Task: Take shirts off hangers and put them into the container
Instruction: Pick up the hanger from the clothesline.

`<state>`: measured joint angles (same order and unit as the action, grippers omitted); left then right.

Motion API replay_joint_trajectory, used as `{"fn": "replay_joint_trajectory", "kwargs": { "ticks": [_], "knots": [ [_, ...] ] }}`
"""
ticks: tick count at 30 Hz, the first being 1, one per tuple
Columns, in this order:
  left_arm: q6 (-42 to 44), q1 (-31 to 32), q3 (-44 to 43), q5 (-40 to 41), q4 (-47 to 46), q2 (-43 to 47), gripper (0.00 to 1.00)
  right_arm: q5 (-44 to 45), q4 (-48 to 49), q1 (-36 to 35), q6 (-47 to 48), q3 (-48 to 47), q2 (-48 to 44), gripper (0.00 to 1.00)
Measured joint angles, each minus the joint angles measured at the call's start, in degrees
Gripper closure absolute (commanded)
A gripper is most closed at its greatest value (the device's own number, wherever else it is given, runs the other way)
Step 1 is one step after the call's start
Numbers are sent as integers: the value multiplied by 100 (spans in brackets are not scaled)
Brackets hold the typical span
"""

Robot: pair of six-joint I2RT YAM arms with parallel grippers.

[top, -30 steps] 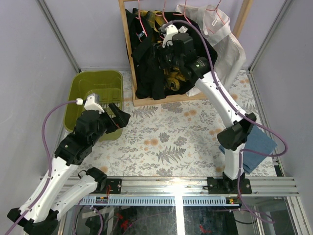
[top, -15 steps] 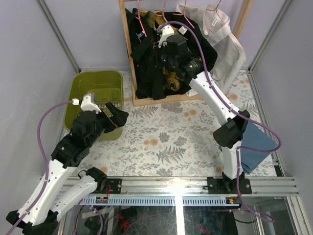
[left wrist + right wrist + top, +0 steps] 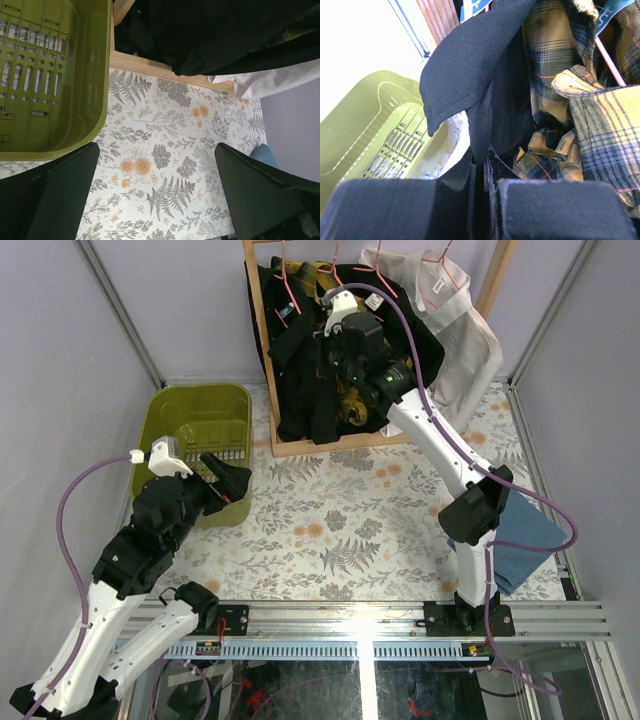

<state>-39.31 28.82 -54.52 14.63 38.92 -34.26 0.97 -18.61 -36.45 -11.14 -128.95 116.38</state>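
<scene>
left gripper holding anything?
No, the left gripper has its fingers spread wide apart, with only the floral tablecloth showing between them.

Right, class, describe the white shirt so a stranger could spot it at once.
Find the wooden rack at the back. The white shirt hangs at its right end. It alone is pale; the neighbouring black shirts and yellow plaid shirt are not.

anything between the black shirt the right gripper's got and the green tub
The black shirt, pinched in the right gripper, hangs inside the wooden rack; the rack's side post stands between it and the container. The open left gripper hovers at the container's near corner, near that path.
</scene>
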Motion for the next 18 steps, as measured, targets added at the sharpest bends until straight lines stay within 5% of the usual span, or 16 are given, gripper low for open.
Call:
{"fn": "replay_joint_trajectory", "kwargs": {
  "ticks": [18],
  "knots": [
    [-295, 0, 0, -4, 63, -44, 0, 457, 496, -22, -365, 999, -944, 100]
  ]
}}
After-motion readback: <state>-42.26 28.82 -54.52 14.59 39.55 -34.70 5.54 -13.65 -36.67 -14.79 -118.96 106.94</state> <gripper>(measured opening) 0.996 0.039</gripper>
